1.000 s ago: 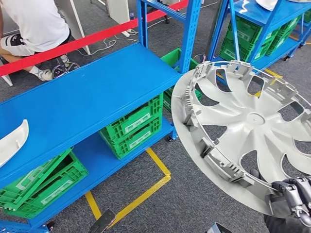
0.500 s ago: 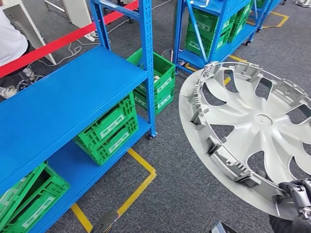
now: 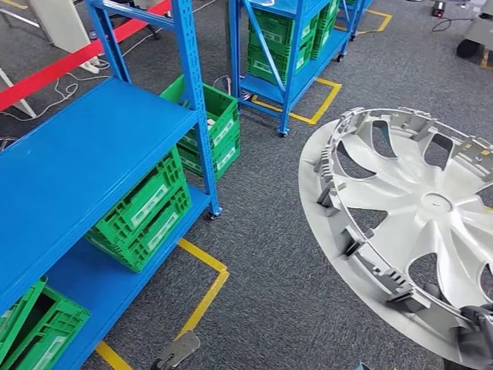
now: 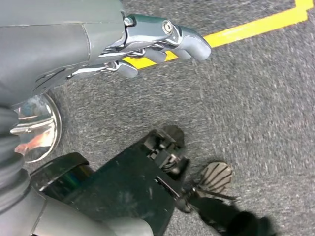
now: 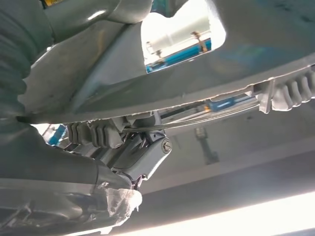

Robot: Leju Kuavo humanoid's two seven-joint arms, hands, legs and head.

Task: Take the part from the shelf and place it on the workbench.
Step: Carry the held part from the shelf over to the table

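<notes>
Part (image 3: 418,216), one silver-grey wheel cover with its ribbed inner face up, hangs over the grey carpet, gripped at its near rim by the right hand (image 3: 477,339), fingers clamped on it. The left hand (image 4: 148,42) hangs above the floor, fingers nearly straight, holding nothing. Two blue shelves (image 3: 87,154) hold green crates (image 3: 145,208); at least four are visible.

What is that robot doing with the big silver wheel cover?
It is carrying it. The robot's right hand grips the wheel cover by its rim and holds it out over the grey carpet, inner side up. Its left hand hangs free near the floor, holding nothing. Blue shelves with green crates stand to the left. The cover has not been set down yet.
</notes>
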